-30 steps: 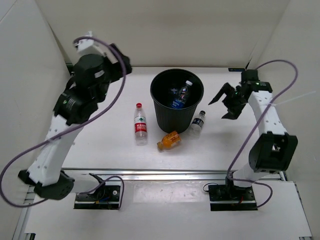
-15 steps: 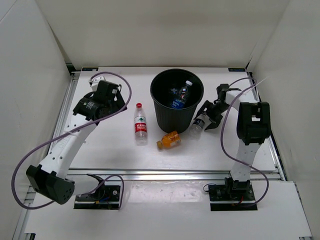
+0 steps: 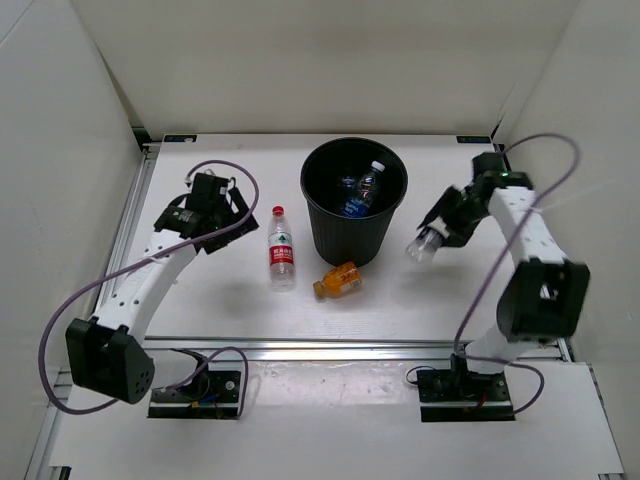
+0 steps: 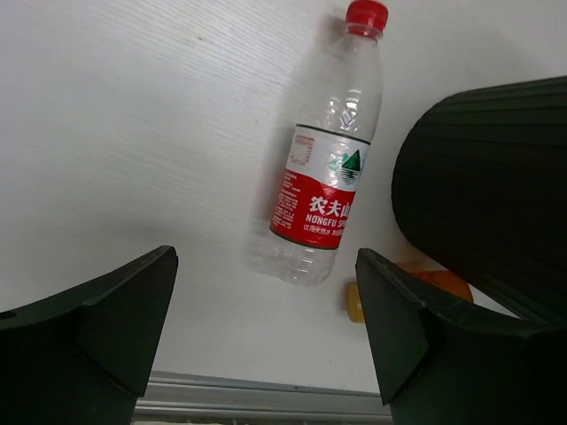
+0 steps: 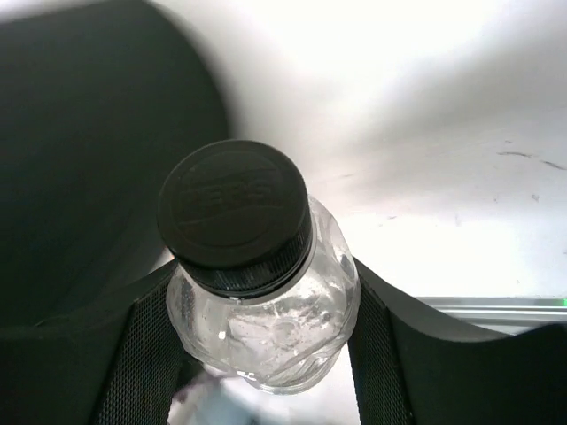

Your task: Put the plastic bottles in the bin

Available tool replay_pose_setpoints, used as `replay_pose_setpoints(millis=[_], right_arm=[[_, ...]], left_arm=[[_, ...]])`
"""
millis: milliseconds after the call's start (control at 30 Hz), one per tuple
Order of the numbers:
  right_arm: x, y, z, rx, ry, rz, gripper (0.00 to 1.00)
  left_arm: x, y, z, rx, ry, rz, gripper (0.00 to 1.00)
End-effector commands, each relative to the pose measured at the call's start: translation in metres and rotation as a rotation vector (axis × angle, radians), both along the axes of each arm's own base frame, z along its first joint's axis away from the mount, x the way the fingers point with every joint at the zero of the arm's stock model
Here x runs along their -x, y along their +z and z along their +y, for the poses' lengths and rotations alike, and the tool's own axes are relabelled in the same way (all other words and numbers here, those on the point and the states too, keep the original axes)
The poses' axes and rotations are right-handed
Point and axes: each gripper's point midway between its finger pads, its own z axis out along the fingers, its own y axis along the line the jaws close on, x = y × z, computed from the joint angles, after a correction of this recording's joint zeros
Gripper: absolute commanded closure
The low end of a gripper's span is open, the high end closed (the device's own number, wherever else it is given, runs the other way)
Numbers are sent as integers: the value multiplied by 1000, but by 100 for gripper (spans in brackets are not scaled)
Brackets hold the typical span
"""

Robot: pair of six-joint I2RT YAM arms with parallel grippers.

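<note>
Clamping dark-capped bottle [image 5: 257,292] in right gripper [image 3: 435,236] near bin [image 3: 350,238], left gripper [image 4: 266,292] spread wide; may fall outside if released early.

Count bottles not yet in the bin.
3: red-label bottle left of the bin, orange bottle at its near side, dark-capped bottle in the right gripper. Bin may hide more.

L arm [image 3: 150,275] & R arm [image 3: 527,225]: white box-section links w/ rounded blk joint housings. Thin purple cable [image 3: 44,350] runs in loose loops along each. Tool fingers [image 4: 106,310] matte blk, wedge-shaped; R-side pads [image 5: 146,354] have mesh texture.
</note>
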Motion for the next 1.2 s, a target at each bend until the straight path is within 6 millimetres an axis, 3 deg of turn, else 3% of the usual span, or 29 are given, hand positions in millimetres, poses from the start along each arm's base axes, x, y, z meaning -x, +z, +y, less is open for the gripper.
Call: replay_pose_setpoints(millis=[0, 33, 67, 133, 167, 233, 267, 333, 400, 433, 500, 600, 633, 667, 700, 733, 800, 900, 1033, 1167], right_arm=[[0, 109, -17, 38, -80, -258, 59], [-5, 131, -20, 35, -100, -318, 59], [-17, 179, -16, 23, -86, -457, 59], [-29, 213, 2, 0, -13, -549, 58], [-36, 253, 11, -4, 23, -671, 58], [-44, 275, 44, -10, 146, -751, 56], [-61, 267, 58, -20, 175, -733, 54], [-71, 268, 89, -36, 250, -737, 52], [-67, 258, 118, -75, 322, -707, 41], [-67, 248, 132, -108, 361, -679, 31], [-59, 239, 156, -147, 444, -661, 0], [-49, 228, 139, -58, 416, -592, 0], [-36, 240, 128, -25, 431, -640, 0], [-38, 247, 117, -4, 409, -684, 0], [-38, 239, 103, 16, 376, -669, 0], [-25, 259, 92, 21, 363, -738, 0], [-22, 266, 76, 19, 327, -767, 0], [-8, 267, 75, -17, 356, -765, 0], [0, 253, 75, -21, 373, -713, 0], [4, 261, 76, -46, 391, -735, 0]], left_arm=[[-12, 10, -23, 84, -66, -79, 7], [-15, 6, -24, 83, -65, -73, 6], [-16, 3, -25, 80, -65, -63, 6], [-19, -9, -28, 57, -91, -35, 6], [-21, -12, -29, 49, -100, -36, 6], [-21, -21, -34, 54, -116, -23, 6], [-22, -27, -37, 63, -126, -13, 6], [-19, -39, -45, 62, -149, 16, 6], [-20, -39, -49, 62, -158, 18, 6], [-21, -42, -53, 61, -167, 22, 5], [-24, -44, -54, 61, -167, 22, 4], [-27, -54, -55, 55, -167, 41, 3], [-29, -56, -56, 56, -167, 39, 1], [-29, -59, -58, 61, -173, 51, 1], [-31, -55, -65, 79, -193, 31, 1], [-33, -59, -68, 85, -199, 38, 1], [-34, -72, -74, 101, -216, 69, 1], [-35, -92, -78, 101, -225, 130, 1], [-49, -101, -87, 97, -233, 142, 1], [-49, -128, -94, 106, -248, 221, 9]])
